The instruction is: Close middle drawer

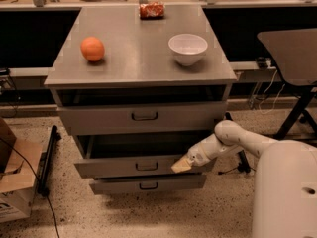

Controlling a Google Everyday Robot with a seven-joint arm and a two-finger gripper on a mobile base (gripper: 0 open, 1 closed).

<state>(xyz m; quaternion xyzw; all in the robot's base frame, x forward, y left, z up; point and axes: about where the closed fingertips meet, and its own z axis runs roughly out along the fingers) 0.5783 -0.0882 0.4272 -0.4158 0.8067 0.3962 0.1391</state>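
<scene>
The grey cabinet has three drawers. The middle drawer stands pulled out, its dark inside showing above its low front, with a small dark loop handle at the centre. The top drawer sits slightly out and the bottom drawer slightly out too. My gripper reaches in from the right on a white arm and rests against the right end of the middle drawer's front.
An orange, a white bowl and a red snack bag sit on the cabinet top. A cardboard box and a black bar lie at the left. A table with black legs stands at the right.
</scene>
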